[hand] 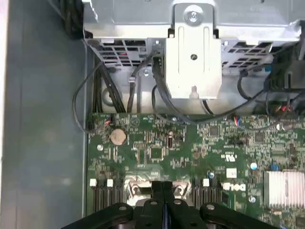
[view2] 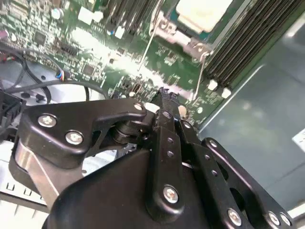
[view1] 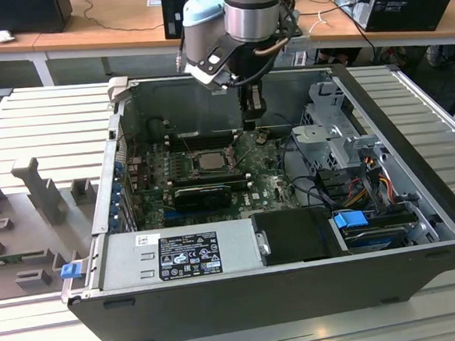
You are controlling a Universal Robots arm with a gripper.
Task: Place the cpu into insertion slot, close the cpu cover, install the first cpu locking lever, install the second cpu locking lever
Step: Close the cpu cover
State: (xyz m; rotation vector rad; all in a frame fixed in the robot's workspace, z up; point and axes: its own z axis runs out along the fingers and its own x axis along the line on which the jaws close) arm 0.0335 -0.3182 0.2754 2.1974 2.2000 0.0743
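We see the gripper (view2: 167,98) with its two black fingers pressed together and nothing between them, its tip hanging just above the green board (hand: 190,143) beside the insertion slot (view1: 230,158). In the second wrist view, two thin wire levers (view2: 147,45) run from the slot's edge toward the fingertips; we cannot tell whether they are latched. The cpu (view2: 202,12) sits in the slot, pale and flat, with the cpu cover (view2: 190,40) lying around it. Long black memory slots (view2: 238,43) run just beside the socket. In the first wrist view, a coin cell (hand: 117,137) sits on the board, below a silver drive bracket (hand: 193,62). In the exterior view, the arm (view1: 252,13) reaches down into the open computer case (view1: 244,294).
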